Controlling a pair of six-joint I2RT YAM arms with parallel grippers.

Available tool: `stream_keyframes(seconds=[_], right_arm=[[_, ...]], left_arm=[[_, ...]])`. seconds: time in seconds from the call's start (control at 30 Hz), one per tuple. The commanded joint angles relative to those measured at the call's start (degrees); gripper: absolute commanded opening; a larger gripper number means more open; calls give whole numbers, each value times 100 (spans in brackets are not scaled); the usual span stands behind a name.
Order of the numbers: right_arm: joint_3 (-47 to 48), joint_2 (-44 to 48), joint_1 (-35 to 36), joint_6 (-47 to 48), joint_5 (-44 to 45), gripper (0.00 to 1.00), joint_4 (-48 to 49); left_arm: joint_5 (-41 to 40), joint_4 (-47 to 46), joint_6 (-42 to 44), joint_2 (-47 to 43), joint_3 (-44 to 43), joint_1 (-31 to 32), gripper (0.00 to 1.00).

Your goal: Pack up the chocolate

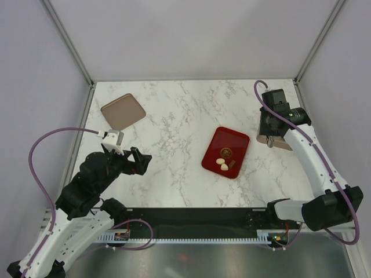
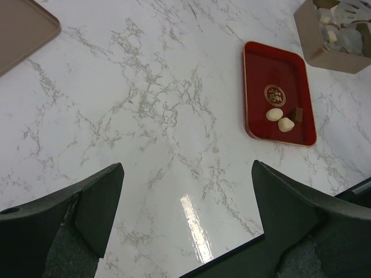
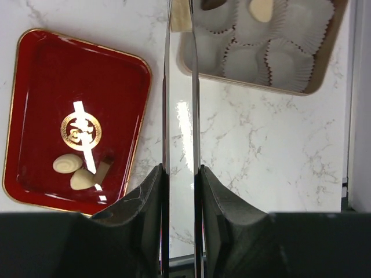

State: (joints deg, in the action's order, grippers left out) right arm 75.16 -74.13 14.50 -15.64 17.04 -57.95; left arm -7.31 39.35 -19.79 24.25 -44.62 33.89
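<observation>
a tan lid (image 1: 123,111) lies far left on the marble bench (image 1: 174,139), well apart. the left claw (image 2: 186,168) is spread wide and holds nothing. the right claw (image 1: 270,134) pinches a cream chocolate (image 3: 181,17) at the corner of the paper-cup box (image 3: 290,81). the red tray (image 1: 232,139) carries two cream pieces (image 1: 222,164), one lying crosswise, and a dark bar (image 1: 232,164) roughly lengthwise

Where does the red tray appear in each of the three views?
Top external: the red tray lies right of centre, tilted.
Left wrist: upper right part of the picture.
Right wrist: left half of the picture.
Shared landmark: the gold emblem on the tray's floor.
</observation>
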Motion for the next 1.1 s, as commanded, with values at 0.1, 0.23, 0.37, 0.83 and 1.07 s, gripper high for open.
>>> stream_keyframes(seconds=[0.1, 0.23, 0.37, 0.83, 1.07], right_arm=[[105, 144, -799, 43, 432, 29, -49], [8, 206, -1413, 35, 581, 29, -49], [-202, 250, -1661, -53, 660, 29, 91], [-625, -224, -2285, -62, 362, 30, 671], [-546, -523, -2347, -106, 160, 32, 838]], left_arm=[[204, -42, -95, 150, -11, 48, 100], [300, -77, -78, 168, 6, 126, 100], [318, -95, -77, 124, 6, 223, 100], [441, -147, -34, 141, 32, 276, 100], [406, -147, -34, 124, 32, 276, 100]])
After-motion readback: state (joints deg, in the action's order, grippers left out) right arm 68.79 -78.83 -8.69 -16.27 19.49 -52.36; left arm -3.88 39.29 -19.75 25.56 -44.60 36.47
